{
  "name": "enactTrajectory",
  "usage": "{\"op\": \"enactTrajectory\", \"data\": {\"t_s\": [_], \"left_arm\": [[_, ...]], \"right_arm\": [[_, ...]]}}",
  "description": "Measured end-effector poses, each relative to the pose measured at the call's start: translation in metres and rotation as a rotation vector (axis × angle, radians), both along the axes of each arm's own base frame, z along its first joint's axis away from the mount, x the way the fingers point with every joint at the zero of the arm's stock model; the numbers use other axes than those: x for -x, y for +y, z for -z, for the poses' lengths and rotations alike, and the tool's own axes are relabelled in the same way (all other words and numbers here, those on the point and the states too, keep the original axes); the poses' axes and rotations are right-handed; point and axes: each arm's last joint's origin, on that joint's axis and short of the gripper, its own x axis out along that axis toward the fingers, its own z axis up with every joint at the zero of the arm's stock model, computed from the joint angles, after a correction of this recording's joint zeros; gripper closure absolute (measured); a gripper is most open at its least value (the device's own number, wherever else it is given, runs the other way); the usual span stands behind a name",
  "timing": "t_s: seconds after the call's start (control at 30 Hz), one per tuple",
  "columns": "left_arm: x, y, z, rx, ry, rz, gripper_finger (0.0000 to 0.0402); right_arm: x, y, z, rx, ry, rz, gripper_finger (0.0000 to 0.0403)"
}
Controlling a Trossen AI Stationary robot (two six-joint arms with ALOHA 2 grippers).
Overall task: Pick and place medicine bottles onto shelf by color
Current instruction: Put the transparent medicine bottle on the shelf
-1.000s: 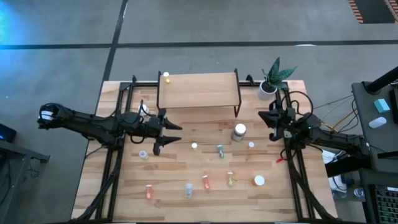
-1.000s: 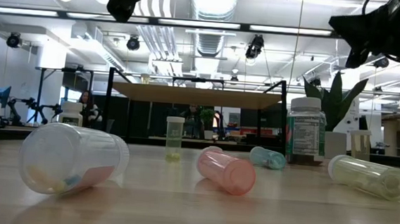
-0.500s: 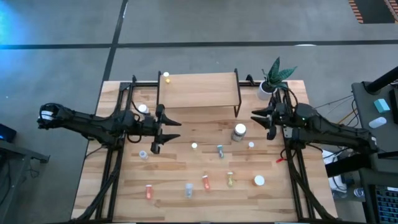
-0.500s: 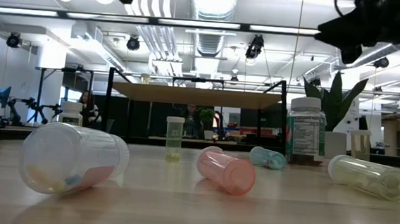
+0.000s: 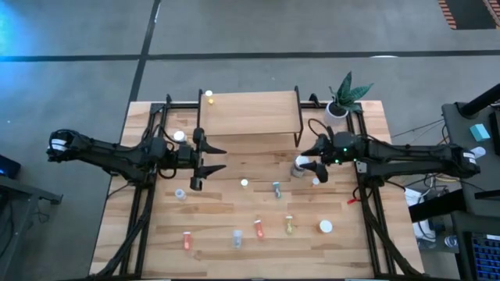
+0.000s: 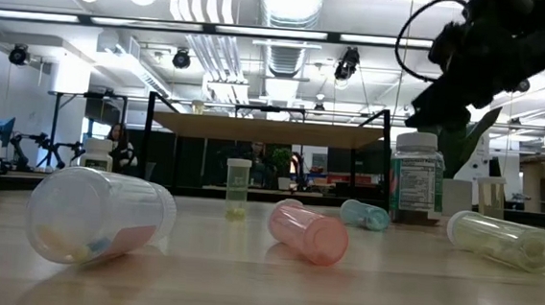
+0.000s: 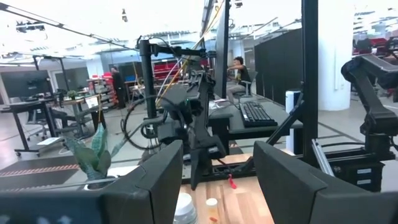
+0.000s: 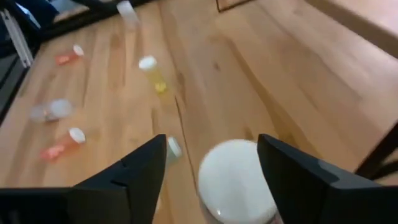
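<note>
- My right gripper (image 5: pixel 311 160) hangs open directly over the large white-capped bottle (image 5: pixel 300 165); the cap (image 8: pixel 236 182) sits between the spread fingers in the right wrist view, nothing gripped.
- My left gripper (image 5: pixel 209 158) waits open and empty, just in front of the shelf's (image 5: pixel 250 114) left legs.
- On the shelf I count one bottle: a small yellow one (image 5: pixel 208 97) at its back-left corner, well away from the right gripper.
- On the table (image 5: pixel 226 211) I count about twelve more bottles. Near the right gripper: a small white vial (image 5: pixel 316 182) just beside it, and a bluish bottle (image 5: pixel 276 188) lying a little farther out.
- Beyond the left gripper: a white-capped vial (image 5: pixel 180 136) and a clear one (image 5: pixel 180 193).
- Far front of both grippers: two orange (image 5: pixel 187 240) (image 5: pixel 258 228), one clear (image 5: pixel 236 237), one yellow (image 5: pixel 290 225), one second large white cap (image 5: pixel 325 226).
- Count is uncertain: the smallest vials are hard to resolve from above.
- Low view: right gripper partly cut off at the top edge; the large bottle's label (image 6: pixel 415 187) is unreadable.
</note>
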Motion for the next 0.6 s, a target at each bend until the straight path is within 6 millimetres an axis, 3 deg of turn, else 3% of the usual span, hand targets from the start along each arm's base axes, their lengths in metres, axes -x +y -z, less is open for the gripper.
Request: {"op": "enactTrajectory", "data": {"t_s": [0.4, 0.6], "left_arm": [[-0.003, 0.0, 0.003, 0.007, 0.017, 0.001, 0.0221], [-0.004, 0.0, 0.004, 0.007, 0.023, 0.001, 0.0221]], "right_arm": [[-0.02, -0.006, 0.01, 0.053, 0.153, 0.003, 0.0047], [-0.02, -0.006, 0.011, 0.04, 0.18, -0.003, 0.0035]]}}
